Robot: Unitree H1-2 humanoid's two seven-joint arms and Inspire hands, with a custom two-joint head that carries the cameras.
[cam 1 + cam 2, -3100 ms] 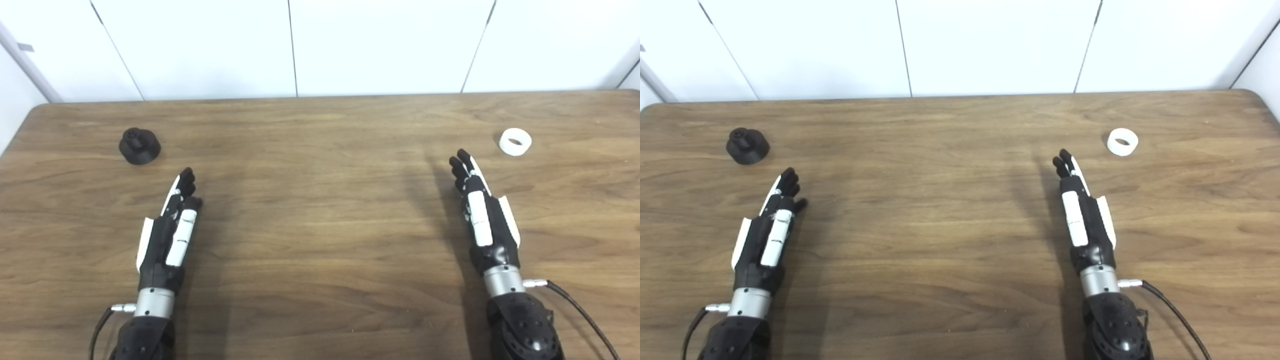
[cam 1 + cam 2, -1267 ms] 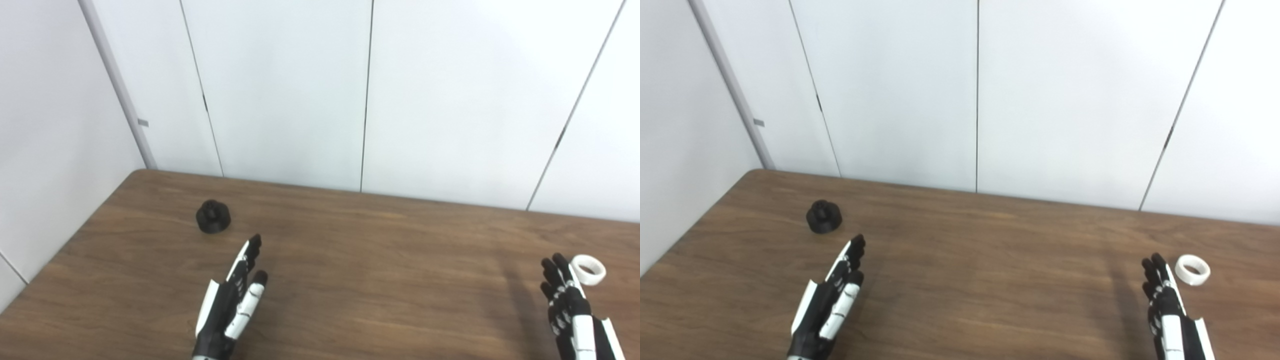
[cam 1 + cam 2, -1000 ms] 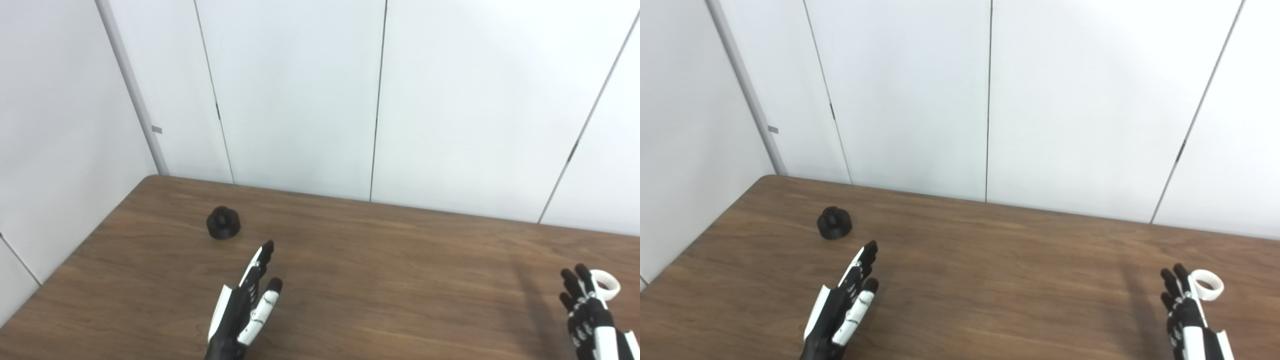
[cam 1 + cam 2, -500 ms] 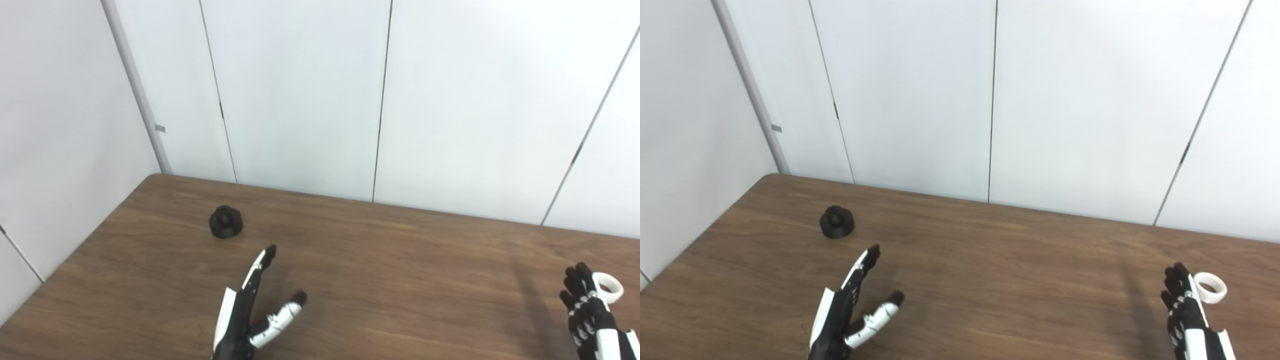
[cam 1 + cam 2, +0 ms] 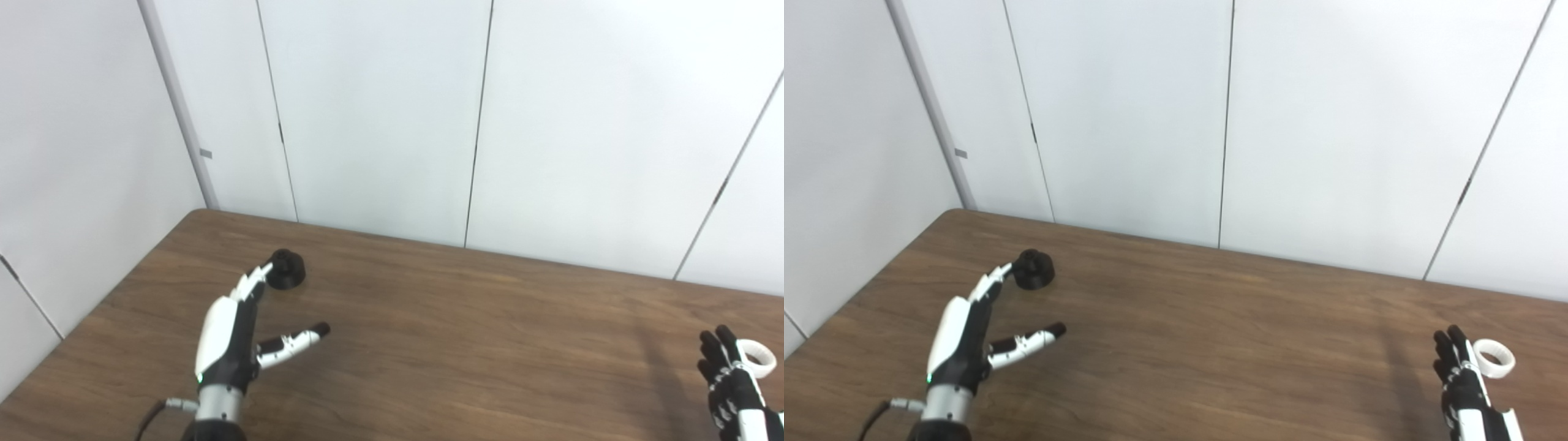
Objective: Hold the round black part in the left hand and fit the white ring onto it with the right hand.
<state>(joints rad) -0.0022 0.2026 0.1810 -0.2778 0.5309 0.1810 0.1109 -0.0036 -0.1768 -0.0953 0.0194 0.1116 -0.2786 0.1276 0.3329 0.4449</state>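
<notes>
I am reaching: my left hand (image 5: 229, 343), fingers spread, is beside the round black part (image 5: 286, 268); next I must close around it. My right hand (image 5: 1464, 380), empty, waits by the white ring (image 5: 1494, 358).

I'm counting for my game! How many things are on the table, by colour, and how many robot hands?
Black things: 1, the round black part
White things: 1, the white ring
Robot hands: 2, left robot hand and right robot hand
Total: 4
</notes>
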